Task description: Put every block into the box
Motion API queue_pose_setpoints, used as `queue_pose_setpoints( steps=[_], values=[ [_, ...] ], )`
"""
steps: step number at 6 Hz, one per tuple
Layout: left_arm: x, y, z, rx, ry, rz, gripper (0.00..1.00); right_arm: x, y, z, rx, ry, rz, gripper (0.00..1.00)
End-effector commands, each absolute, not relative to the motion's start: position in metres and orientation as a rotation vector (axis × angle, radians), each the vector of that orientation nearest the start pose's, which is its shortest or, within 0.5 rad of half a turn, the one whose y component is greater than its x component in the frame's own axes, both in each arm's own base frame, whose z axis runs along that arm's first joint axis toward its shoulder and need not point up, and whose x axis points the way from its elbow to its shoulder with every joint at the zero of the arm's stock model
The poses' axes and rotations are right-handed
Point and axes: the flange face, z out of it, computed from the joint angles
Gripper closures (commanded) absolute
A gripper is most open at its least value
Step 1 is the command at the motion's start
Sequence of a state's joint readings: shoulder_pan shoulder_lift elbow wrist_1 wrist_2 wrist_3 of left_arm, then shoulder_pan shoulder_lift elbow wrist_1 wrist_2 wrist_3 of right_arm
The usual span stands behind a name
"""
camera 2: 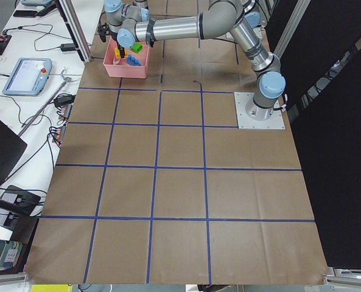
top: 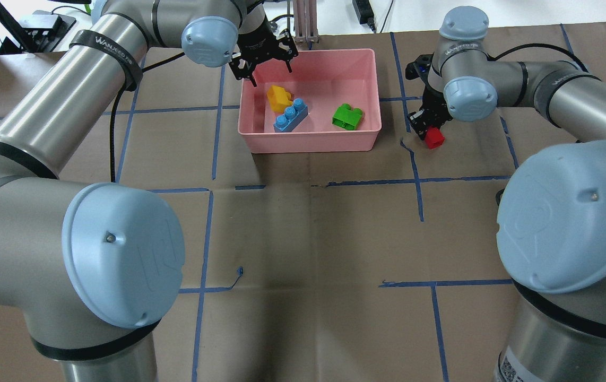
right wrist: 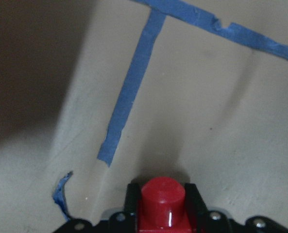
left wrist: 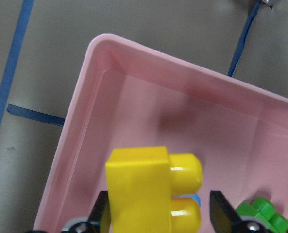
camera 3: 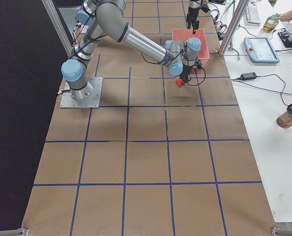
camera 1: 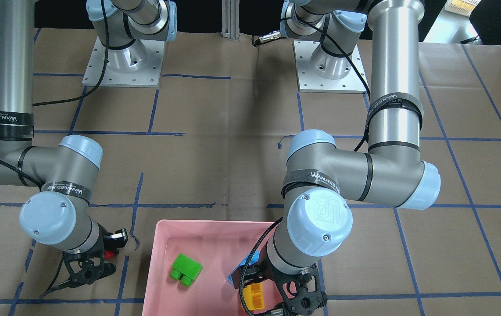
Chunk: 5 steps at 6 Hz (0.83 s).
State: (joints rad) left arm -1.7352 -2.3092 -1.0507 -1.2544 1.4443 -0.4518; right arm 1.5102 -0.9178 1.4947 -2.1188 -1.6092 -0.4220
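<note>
Box: stood on the table holding the blue block, yellow block and green block.
Left gripper: fingers spread and empty, above the box's far-left corner.
Right gripper: clamped on the red block, low outside the box's right wall.
Red block: the only one outside; best lifted clear of the rim, then released low in the box near the green block.

pink box, yellow block, blue block, green block, red block, blue-gridded brown table
</note>
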Motion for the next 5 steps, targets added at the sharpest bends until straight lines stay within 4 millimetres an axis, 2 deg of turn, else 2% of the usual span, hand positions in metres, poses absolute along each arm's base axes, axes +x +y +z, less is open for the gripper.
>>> queue_pose_setpoints(
  steps=[1,2,3,4,5],
  values=[
    [-0.258,-0.700,0.349,-0.322,3.253,-0.033,0.01,0.087,-0.708,0.219,-0.543,3.136,-0.046,0.91],
    [-0.231,-0.666,0.386,-0.161,3.165,-0.090,0.01,0.087,-0.727,0.262,-0.519,3.139,-0.104,0.91],
    [-0.214,-0.635,0.400,-0.119,3.154,-0.060,0.01,0.092,-0.744,0.315,-0.424,3.143,-0.112,0.91],
    [-0.187,-0.610,0.435,-0.152,3.153,-0.108,0.01,0.098,-0.753,0.357,-0.350,3.127,-0.113,0.91],
    [-0.168,-0.590,0.466,-0.162,3.151,-0.081,0.01,0.123,-0.757,0.388,-0.224,3.063,-0.103,0.91]
  ],
)
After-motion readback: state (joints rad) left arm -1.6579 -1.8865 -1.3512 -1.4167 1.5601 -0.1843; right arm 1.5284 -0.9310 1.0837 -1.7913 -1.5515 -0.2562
